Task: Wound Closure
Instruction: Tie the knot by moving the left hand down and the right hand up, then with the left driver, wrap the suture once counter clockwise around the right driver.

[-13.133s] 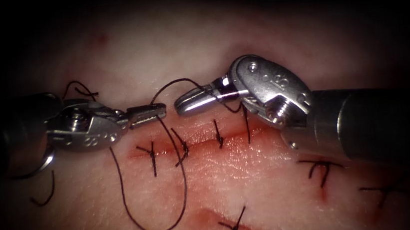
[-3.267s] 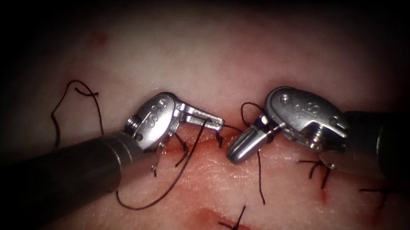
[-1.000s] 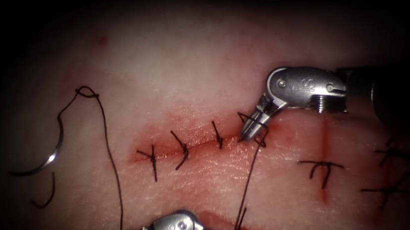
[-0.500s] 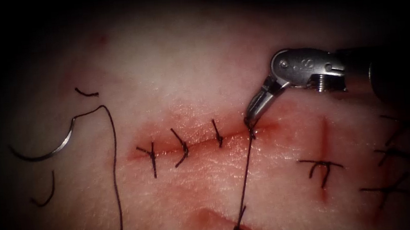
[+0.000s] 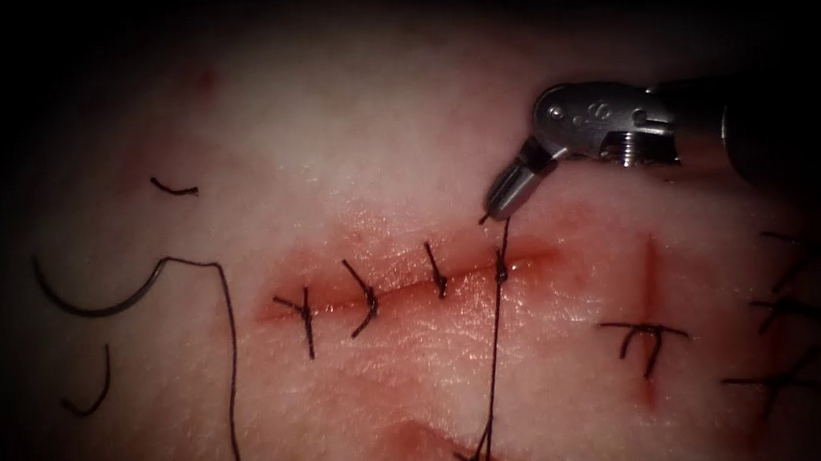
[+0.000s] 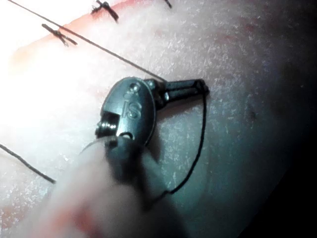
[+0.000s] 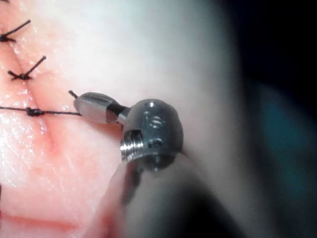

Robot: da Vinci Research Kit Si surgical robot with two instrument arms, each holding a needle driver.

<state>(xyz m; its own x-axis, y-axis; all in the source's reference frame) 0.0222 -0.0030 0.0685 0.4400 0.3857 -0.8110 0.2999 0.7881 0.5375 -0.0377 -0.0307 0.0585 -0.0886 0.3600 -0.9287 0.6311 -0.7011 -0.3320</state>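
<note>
Right tool (image 5: 495, 208) clamped on short thread (image 5: 495, 343) end above cut (image 5: 406, 286), left tool (image 6: 198, 88) clamped on long limb; needle (image 5: 101, 302) free near tissue (image 5: 372, 144) left edge; thread limp, thin, likely slippery, best gripped near knot.

We see the tissue (image 5: 341, 137) bearing the cut (image 5: 396, 287), closed by four dark stitches. The needle (image 5: 96, 301) lies free on the tissue toward its left edge, out of the tissue, its thread (image 5: 232, 378) trailing toward the near edge beside two cut ends (image 5: 90, 392).
</note>
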